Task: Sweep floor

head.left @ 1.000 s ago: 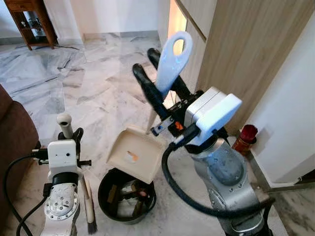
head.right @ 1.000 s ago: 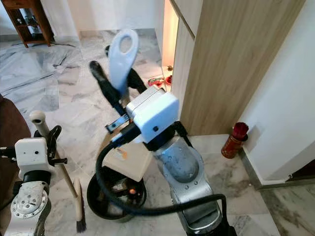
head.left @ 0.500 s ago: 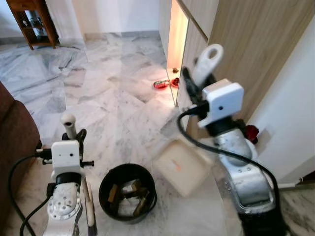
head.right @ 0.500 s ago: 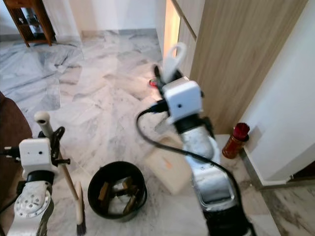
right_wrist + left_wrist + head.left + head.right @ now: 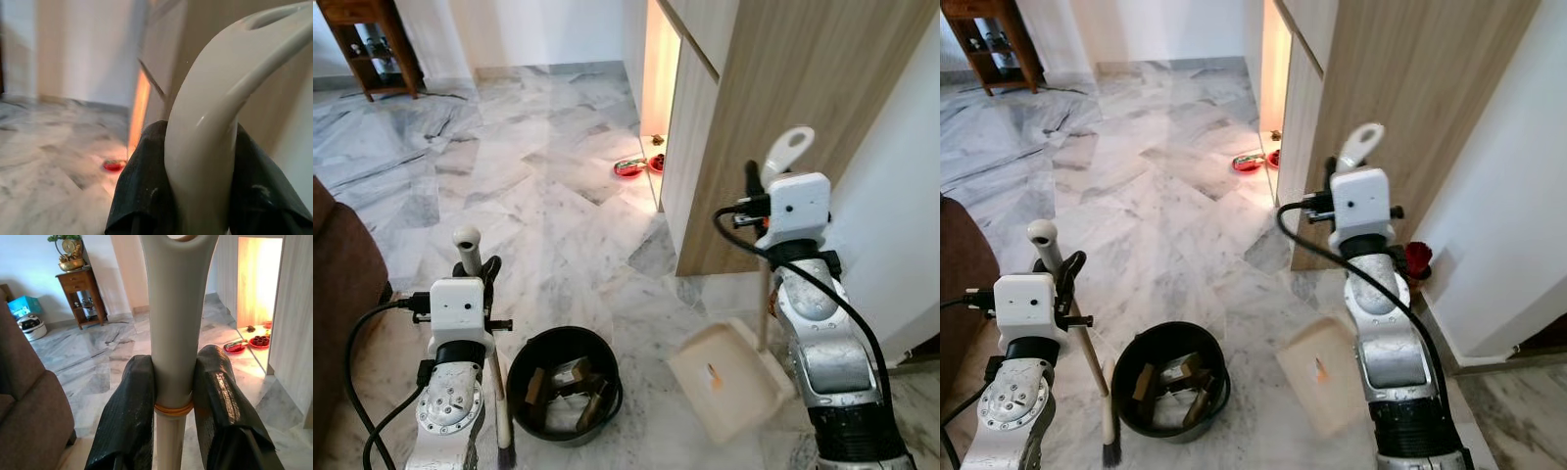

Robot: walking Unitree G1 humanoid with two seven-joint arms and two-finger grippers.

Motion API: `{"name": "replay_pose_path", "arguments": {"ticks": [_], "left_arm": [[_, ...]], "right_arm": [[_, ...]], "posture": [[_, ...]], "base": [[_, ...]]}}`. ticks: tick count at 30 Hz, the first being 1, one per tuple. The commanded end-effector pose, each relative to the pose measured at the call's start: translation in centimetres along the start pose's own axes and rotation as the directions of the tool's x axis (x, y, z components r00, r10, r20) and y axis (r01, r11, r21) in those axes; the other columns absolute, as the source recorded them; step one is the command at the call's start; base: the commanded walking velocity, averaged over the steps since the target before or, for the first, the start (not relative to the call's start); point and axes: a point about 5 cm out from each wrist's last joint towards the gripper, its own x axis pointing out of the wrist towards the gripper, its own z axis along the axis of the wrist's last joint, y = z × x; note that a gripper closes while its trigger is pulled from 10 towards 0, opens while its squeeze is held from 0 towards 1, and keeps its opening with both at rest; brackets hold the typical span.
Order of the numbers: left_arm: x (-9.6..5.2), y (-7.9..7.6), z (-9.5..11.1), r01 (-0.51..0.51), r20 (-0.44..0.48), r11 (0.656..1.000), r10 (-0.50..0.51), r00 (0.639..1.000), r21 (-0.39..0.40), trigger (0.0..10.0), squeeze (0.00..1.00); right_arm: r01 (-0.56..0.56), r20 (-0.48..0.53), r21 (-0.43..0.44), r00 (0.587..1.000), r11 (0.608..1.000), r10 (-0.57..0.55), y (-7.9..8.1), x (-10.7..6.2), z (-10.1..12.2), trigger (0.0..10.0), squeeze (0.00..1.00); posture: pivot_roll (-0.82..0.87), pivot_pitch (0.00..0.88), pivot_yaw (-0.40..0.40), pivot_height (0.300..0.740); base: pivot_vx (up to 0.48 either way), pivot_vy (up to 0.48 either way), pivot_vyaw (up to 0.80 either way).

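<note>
My left gripper (image 5: 478,272) is shut on the pale handle of a small broom (image 5: 495,377), which stands upright with its bristles on the marble floor. The left wrist view shows both black fingers (image 5: 131,411) pressed against that broom handle (image 5: 177,328). My right gripper (image 5: 756,188) is shut on the dustpan's long white handle (image 5: 789,150). The cream dustpan (image 5: 729,380) hangs above the floor by the wooden cabinet, with a small orange scrap in it. A black round bin (image 5: 563,385) holding debris sits between the two arms.
A tall wooden cabinet (image 5: 783,88) and a white wall stand close on the right. A red bottle (image 5: 1417,257) stands at the cabinet's foot. Red dishes (image 5: 628,167) lie further off by the lit gap. A brown sofa (image 5: 337,284) borders the left.
My right arm has swung the dustpan from its tilted spot over the bin to the right and down towards the floor. The left arm and broom have stayed put.
</note>
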Motion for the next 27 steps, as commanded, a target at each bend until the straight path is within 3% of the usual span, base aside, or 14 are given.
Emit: {"name": "replay_pose_path", "arguments": {"ticks": [1, 4, 7, 12, 18, 27], "left_arm": [[0.2, -0.1, 0.8, 0.004, 0.049, 1.0, -0.004, 0.999, -0.013, 10.0, 0.0], [0.2, 0.2, 0.9, -0.016, 0.051, 0.999, 0.018, 0.999, -0.031, 10.0, 0.0], [0.0, 0.5, 0.9, -0.028, 0.051, 0.999, 0.03, 0.998, -0.031, 10.0, 0.0], [-0.3, 0.8, 0.8, -0.039, 0.041, 0.998, 0.041, 0.998, -0.042, 10.0, 0.0], [-0.3, 1.0, 0.9, -0.066, 0.044, 0.996, 0.069, 0.997, -0.062, 10.0, 0.0], [-0.6, 1.3, 0.7, -0.071, 0.024, 0.996, 0.072, 0.997, -0.058, 10.0, 0.0]], "right_arm": [[0.02, -0.032, 0.088, 0.999, 0.996, -0.017, -0.1, 0.4, -0.5, 10.0, 0.0], [0.016, -0.068, 0.128, 0.998, 0.992, -0.007, -0.2, 0.5, -1.4, 10.0, 0.0], [0.038, -0.077, 0.11, 0.997, 0.993, -0.03, -1.1, 0.7, -1.9, 10.0, 0.0], [0.046, -0.056, 0.135, 0.998, 0.99, -0.039, -1.5, 0.7, -1.7, 10.0, 0.0], [0.026, -0.047, 0.189, 0.999, 0.982, -0.018, -0.8, 0.7, -1.9, 10.0, 0.0], [-0.004, -0.01, 0.204, 1.0, 0.979, 0.006, -0.3, 0.9, -1.4, 10.0, 0.0]], "posture": [[-0.02, 0.08, 0.01, 0.74], [-0.01, 0.075, 0.009, 0.74], [-0.01, 0.072, 0.007, 0.74], [-0.01, 0.068, 0.008, 0.74], [0.0, 0.075, 0.005, 0.74], [-0.02, 0.107, 0.017, 0.74]], "base": [[0.0, 0.0, 0.0], [0.0, 0.0, 0.0], [0.0, 0.0, 0.0], [0.0, 0.0, 0.0], [0.0, 0.0, 0.0], [0.0, 0.0, 0.0]]}}
